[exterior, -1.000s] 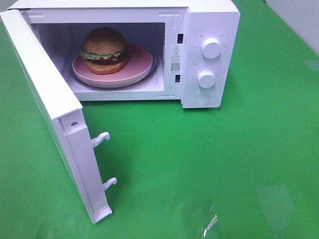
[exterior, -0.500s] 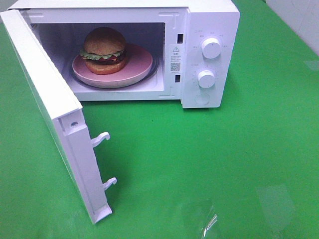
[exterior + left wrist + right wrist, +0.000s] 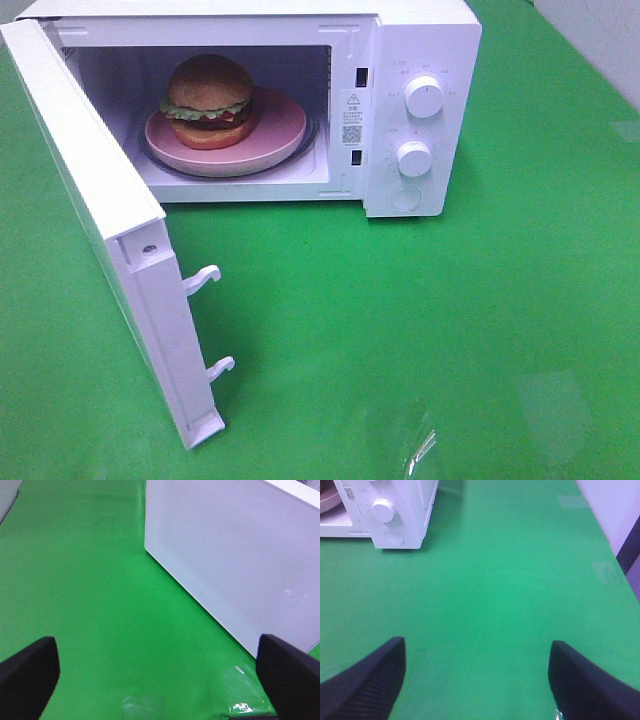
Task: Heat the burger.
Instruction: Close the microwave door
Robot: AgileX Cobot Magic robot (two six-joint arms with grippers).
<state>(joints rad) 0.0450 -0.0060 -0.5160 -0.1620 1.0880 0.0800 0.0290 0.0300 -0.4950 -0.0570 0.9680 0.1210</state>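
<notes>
Exterior high — burger (image 3: pixel 208 100), glossy bun, frilly lettuce

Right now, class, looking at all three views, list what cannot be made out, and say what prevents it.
- Exterior high view: the left hand and right hand lie outside the frame.
- Exterior high view: markings around the upper knob and the sticker print are too small to read.
- Left wrist view: the door blocks the burger.
- Right wrist view: the frame edge cuts off the microwave, hiding the burger.
</notes>
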